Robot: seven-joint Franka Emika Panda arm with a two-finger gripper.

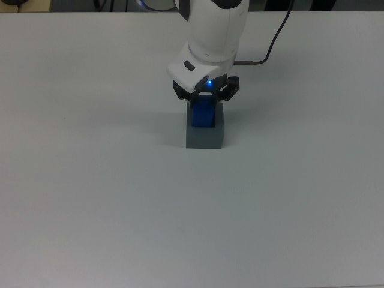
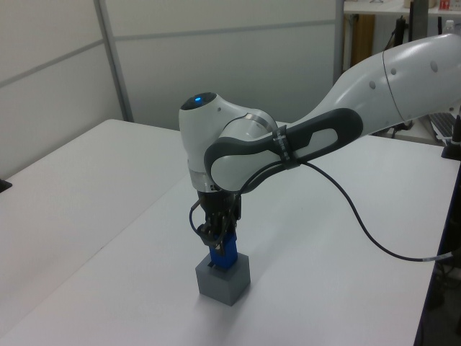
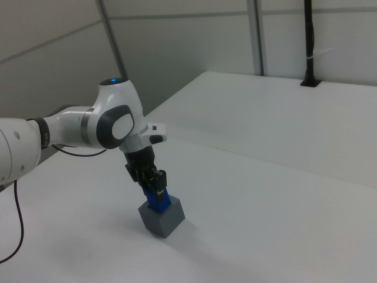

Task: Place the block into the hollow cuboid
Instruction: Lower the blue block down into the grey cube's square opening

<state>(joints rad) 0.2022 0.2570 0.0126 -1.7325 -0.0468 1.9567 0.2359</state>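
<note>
Matte grey, the hollow cuboid [image 1: 204, 133] is set on a plain white table [image 1: 90, 198], a little above the centre of the top view and well apart from every table edge. The block [image 1: 203, 114], a small bright blue oblong, is seen standing in the top of the hollow cuboid, with most of its height raised above the grey rim. In the left view the block [image 2: 224, 254] is seen slightly tilted, its lower end at the recess of the hollow cuboid [image 2: 222, 280]. In the right view the same arrangement is shown, with the block [image 3: 158, 200] sitting over the hollow cuboid [image 3: 161, 217].

The gripper [image 1: 204, 101] is positioned directly above the block, at the end of a white arm [image 1: 215, 33] that comes in from the top edge of the top view. The block is clasped between the dark fingers, which are closed against its sides, as seen in the left view at the gripper [image 2: 220, 240] and in the right view at the gripper [image 3: 154, 185]. A small blue light [image 1: 209, 84] is lit on the gripper body. A black cable [image 1: 273, 41] is trailed from the arm across the table toward the top view's upper right.
</note>
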